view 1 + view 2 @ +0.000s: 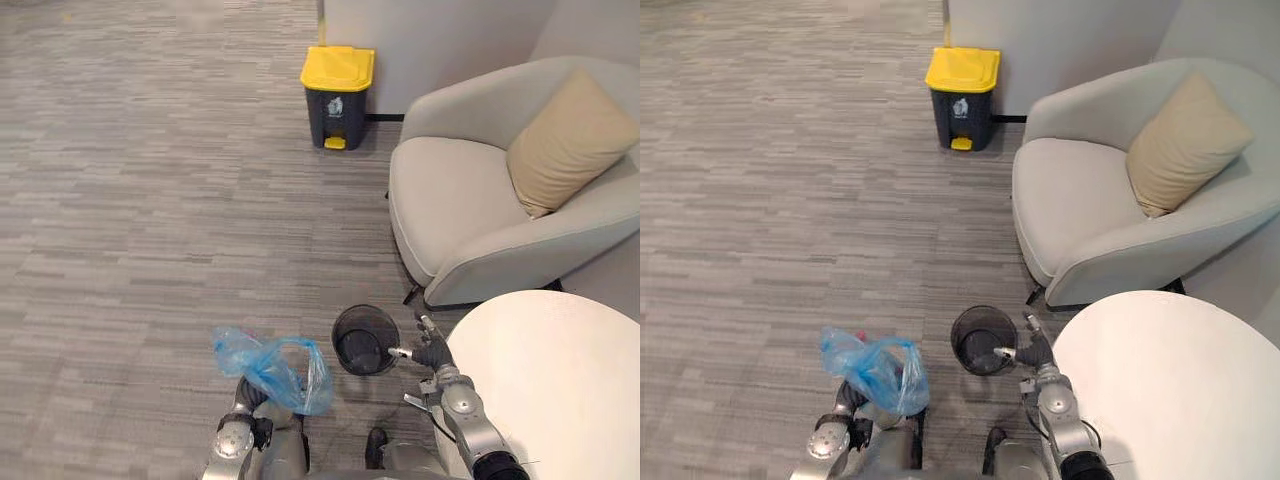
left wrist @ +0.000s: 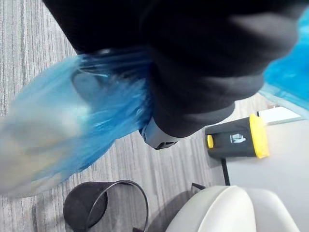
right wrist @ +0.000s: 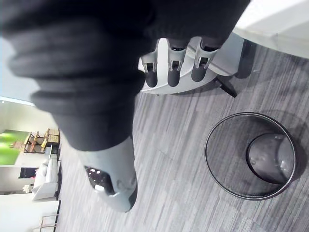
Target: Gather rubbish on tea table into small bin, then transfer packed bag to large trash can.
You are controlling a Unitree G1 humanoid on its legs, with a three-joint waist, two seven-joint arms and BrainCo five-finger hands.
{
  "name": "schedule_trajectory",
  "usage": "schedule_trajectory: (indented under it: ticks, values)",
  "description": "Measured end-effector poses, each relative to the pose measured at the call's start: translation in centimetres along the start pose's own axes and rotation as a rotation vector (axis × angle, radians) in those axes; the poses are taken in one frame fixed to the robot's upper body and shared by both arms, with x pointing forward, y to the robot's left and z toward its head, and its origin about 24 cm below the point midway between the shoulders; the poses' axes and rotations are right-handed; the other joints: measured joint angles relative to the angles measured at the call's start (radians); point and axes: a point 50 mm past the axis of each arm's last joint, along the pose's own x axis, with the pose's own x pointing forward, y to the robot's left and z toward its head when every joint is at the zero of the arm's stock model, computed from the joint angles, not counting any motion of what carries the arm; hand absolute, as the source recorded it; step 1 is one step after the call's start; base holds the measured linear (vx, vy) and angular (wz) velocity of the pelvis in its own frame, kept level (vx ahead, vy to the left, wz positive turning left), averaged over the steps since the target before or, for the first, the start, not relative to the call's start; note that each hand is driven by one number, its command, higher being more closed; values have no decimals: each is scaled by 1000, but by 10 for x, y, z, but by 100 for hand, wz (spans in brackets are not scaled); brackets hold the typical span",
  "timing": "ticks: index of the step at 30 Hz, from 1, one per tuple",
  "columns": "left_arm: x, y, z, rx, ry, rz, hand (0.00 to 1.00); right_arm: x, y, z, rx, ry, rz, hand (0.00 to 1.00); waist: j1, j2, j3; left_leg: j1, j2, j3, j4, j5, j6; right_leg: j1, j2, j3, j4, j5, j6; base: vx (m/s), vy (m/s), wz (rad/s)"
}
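A crumpled blue plastic bag [image 1: 272, 368] hangs above the carpet at the bottom centre, and my left hand [image 1: 248, 396] is shut on it from beneath. In the left wrist view the blue bag [image 2: 82, 121] spreads around the hand's dark cover [image 2: 193, 72]. The small black mesh bin [image 1: 365, 340] stands upright on the floor just right of the bag, with no bag in it. My right hand [image 1: 430, 352] hovers open beside the bin's right rim, holding nothing. The large dark trash can [image 1: 337, 95] with a shut yellow lid stands far ahead by the wall.
The white round tea table [image 1: 550, 390] fills the lower right, close to my right arm. A grey armchair [image 1: 470, 200] with a beige cushion [image 1: 570, 140] stands behind it. Open grey carpet [image 1: 150, 200] stretches from the bag to the trash can.
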Motion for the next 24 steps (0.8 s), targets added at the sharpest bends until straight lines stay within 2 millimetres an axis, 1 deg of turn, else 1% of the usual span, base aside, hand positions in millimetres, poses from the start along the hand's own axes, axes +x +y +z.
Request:
schedule_trajectory:
  ticks: [1, 2, 3, 4, 5, 6, 7, 8, 9, 10, 13, 14, 16, 18, 19, 20, 21, 22, 23, 24]
  values:
    - [0, 0, 1, 0, -4, 0, 100, -1, -2, -1, 3, 1, -8, 0, -9, -3, 1, 7, 6, 28, 87, -61, 3, 3, -27, -20, -3, 8, 11, -132, 76, 61]
    - [1, -1, 2, 1, -7, -3, 100, -1, -4, -2, 4, 4, -13, 0, -18, -3, 1, 14, 12, 38, 118, -88, 4, 7, -39, -35, -7, 13, 18, -147, 145, 76]
    - [2, -3, 4, 6, -15, -14, 100, -4, -7, -5, 6, 15, -24, 0, -29, 6, -4, 36, 32, 67, 143, -131, 10, 11, -54, -61, -19, 25, 35, -97, 206, 70]
    - [2, -7, 5, 13, -19, -30, 100, -7, -11, -10, 11, 31, -43, 0, -28, 27, -15, 64, 48, 94, 117, -174, 15, 10, -61, -80, -30, 38, 54, -86, 224, 65]
    - [2, -8, 5, 14, -18, -34, 100, -7, -15, -12, 6, 38, -51, 0, -27, 36, -16, 71, 47, 104, 90, -186, 27, 13, -59, -89, -37, 45, 64, -73, 239, 51]
    - [5, -5, 4, 32, -11, -35, 100, -10, -10, -18, 29, 72, -50, 0, -23, 20, -18, 96, 15, 109, 18, -168, 36, 36, -62, -100, -84, 71, 89, -45, 170, 37]
    - [4, -4, 2, 41, -1, -36, 100, -11, -6, -20, 39, 81, -45, 0, -23, 12, -20, 111, -3, 107, -12, -151, 44, 52, -71, -103, -114, 86, 92, -40, 187, 43]
    - [3, 0, -4, 57, 17, -34, 100, -13, -4, -22, 48, 92, -44, 0, -28, 2, -24, 137, -33, 95, -57, -128, 55, 82, -84, -110, -152, 102, 107, -18, 127, 33]
    - [2, 0, -5, 59, 23, -36, 100, -14, -4, -24, 47, 97, -45, 0, -29, 3, -25, 147, -44, 91, -70, -122, 61, 95, -91, -112, -162, 105, 111, -34, 158, 39]
    - [1, 0, -7, 61, 32, -34, 100, -16, -5, -29, 47, 122, -46, 0, -28, 3, -25, 166, -66, 86, -97, -112, 71, 116, -104, -113, -182, 116, 119, -50, 139, 26]
    - [-3, 3, -14, 73, 54, -31, 100, -18, -3, -37, 47, 159, -40, 0, -27, 3, -33, 177, -86, 86, -138, -96, 82, 117, -111, -106, -204, 138, 119, -49, 94, 6]
    - [-3, 5, -16, 81, 60, -30, 100, -19, -4, -39, 48, 169, -42, 0, -26, 2, -33, 177, -88, 87, -145, -92, 81, 117, -111, -102, -214, 142, 123, -29, 47, -5]
    - [-4, 8, -20, 91, 74, -27, 100, -20, -5, -43, 51, 188, -48, 0, -25, 0, -35, 178, -91, 87, -154, -87, 82, 117, -110, -100, -224, 154, 118, -19, 14, -5]
    - [-4, 10, -21, 91, 82, -21, 100, -20, -6, -43, 51, 189, -54, 0, -25, -3, -37, 178, -92, 88, -156, -86, 82, 118, -108, -97, -235, 159, 119, -3, 3, -6]
    - [-4, 11, -21, 89, 82, -14, 100, -20, -7, -43, 51, 189, -55, 0, -25, -7, -38, 177, -99, 87, -156, -87, 82, 118, -108, -97, -235, 158, 121, 0, 0, 0]
    - [-4, 12, -21, 87, 82, -9, 100, -20, -7, -43, 52, 190, -56, 0, -26, -10, -39, 174, -101, 86, -154, -94, 82, 115, -111, -97, -231, 147, 136, 0, 0, 0]
    - [-4, 13, -21, 87, 82, -8, 100, -20, -7, -43, 52, 190, -59, 0, -26, -11, -39, 171, -102, 87, -148, -99, 87, 112, -113, -98, -225, 141, 139, 35, 18, 8]
    - [-4, 13, -21, 86, 82, -6, 100, -20, -8, -44, 52, 193, -61, 0, -28, -15, -39, 154, -105, 88, -120, -122, 92, 94, -127, -100, -186, 113, 151, 46, 29, 16]
    - [-4, 15, -21, 82, 81, 3, 100, -21, -9, -45, 50, 200, -62, 0, -28, -23, -37, 135, -110, 85, -81, -152, 100, 67, -148, -97, -119, 69, 164, 66, 48, 20]
    - [-5, 17, -23, 78, 87, 10, 100, -21, -9, -46, 50, 205, -62, 0, -28, -28, -38, 126, -114, 80, -58, -169, 101, 57, -160, -95, -85, 47, 172, 76, 53, 24]
